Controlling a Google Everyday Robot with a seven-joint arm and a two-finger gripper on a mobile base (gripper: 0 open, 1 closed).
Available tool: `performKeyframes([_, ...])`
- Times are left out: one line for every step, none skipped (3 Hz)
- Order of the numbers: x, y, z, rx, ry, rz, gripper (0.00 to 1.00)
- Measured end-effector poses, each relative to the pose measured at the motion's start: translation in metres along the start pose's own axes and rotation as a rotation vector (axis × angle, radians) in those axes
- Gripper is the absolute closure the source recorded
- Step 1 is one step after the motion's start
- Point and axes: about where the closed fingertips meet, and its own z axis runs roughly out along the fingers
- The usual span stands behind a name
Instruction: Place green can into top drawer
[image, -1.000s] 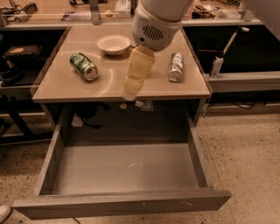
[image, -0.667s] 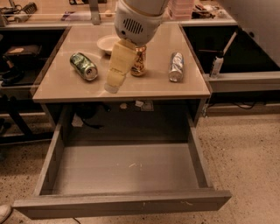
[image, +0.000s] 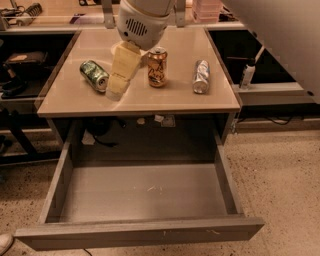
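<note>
The green can (image: 94, 75) lies on its side on the left part of the beige tabletop (image: 150, 100). My gripper (image: 117, 88) hangs from the white wrist just right of the can, well above the table, holding nothing that I can see. The top drawer (image: 145, 195) is pulled wide open below the table's front edge, and its grey bottom is bare.
An orange-brown can (image: 157, 66) stands upright just right of my gripper. A silver-white can (image: 201, 76) lies further right. Dark shelves flank the table on both sides. A white bottle (image: 247, 75) stands on the right shelf.
My gripper has moved left across the table, from in front of the orange-brown can to above and just right of the green can. The cans and the drawer have not moved.
</note>
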Motion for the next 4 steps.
performKeyframes([-0.020,-0.013,0.011,-0.009,-0.031,0.027,0.00])
performKeyframes([-0.050,-0.040,0.030,-0.040,-0.030,0.085,0.00])
performKeyframes([-0.079,-0.068,0.045,-0.062,-0.032,0.134,0.00])
performKeyframes([-0.118,-0.109,0.081,-0.089,-0.073,0.218,0.00])
